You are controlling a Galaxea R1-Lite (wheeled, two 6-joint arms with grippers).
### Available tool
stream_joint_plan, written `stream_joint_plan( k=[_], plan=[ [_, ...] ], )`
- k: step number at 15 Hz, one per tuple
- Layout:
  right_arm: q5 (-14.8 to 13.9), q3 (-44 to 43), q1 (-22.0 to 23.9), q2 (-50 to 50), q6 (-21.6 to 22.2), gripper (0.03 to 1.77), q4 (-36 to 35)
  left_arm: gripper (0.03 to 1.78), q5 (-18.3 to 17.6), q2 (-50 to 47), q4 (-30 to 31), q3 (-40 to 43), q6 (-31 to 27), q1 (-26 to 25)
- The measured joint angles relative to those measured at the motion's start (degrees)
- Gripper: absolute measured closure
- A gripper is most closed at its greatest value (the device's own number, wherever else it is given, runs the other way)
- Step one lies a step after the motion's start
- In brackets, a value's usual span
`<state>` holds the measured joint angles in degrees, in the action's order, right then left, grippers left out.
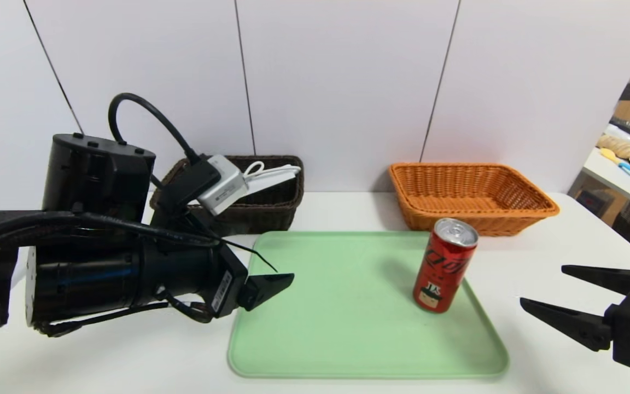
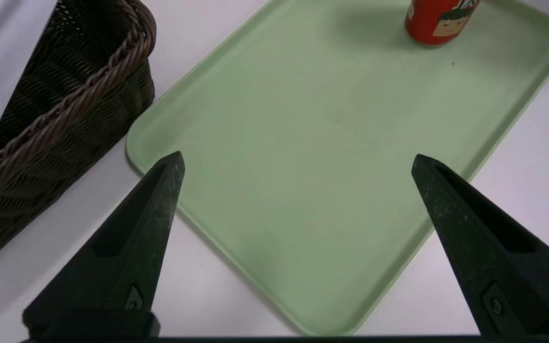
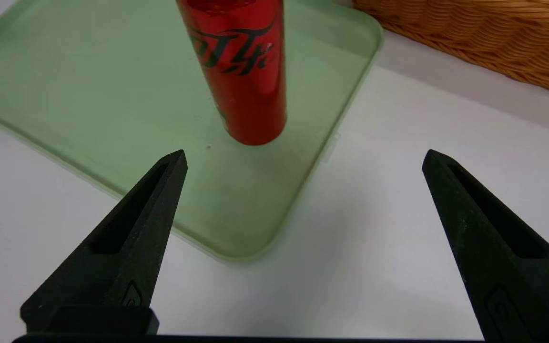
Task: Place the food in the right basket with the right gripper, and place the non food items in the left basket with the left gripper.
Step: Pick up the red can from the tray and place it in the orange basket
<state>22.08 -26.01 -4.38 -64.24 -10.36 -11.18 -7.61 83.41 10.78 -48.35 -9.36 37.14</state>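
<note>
Left gripper: black, two-fingered, on a thick black wrist, well above the left edge of the tray; fingers spread wide, holding nothing.
Right gripper: black, two-fingered, above the bare tabletop just right of the tray; fingers spread wide, holding nothing, pointing toward the can.
Tray: flat pale green plastic rectangle with rounded corners, centred on the white tabletop.
Can: slim red drink can with a silver top, black script and a small cartoon figure, standing upright on the tray's right side, apart from both grippers.
Left basket: dark brown woven wicker rectangle behind the tray's left corner, holding a long white power strip with its cord.
Right basket: orange-tan woven wicker rectangle with a flared rim, just behind the can.
</note>
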Motion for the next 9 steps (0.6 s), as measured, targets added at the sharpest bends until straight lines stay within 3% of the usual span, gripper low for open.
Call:
stream_joint_plan(
  k=[9],
  plan=[
    [-0.72,-0.46,-7.12,-12.80,0.74,0.09,-17.42,0.12,-0.16,2.15,-0.15,0.85,0.35,0.11]
  ],
)
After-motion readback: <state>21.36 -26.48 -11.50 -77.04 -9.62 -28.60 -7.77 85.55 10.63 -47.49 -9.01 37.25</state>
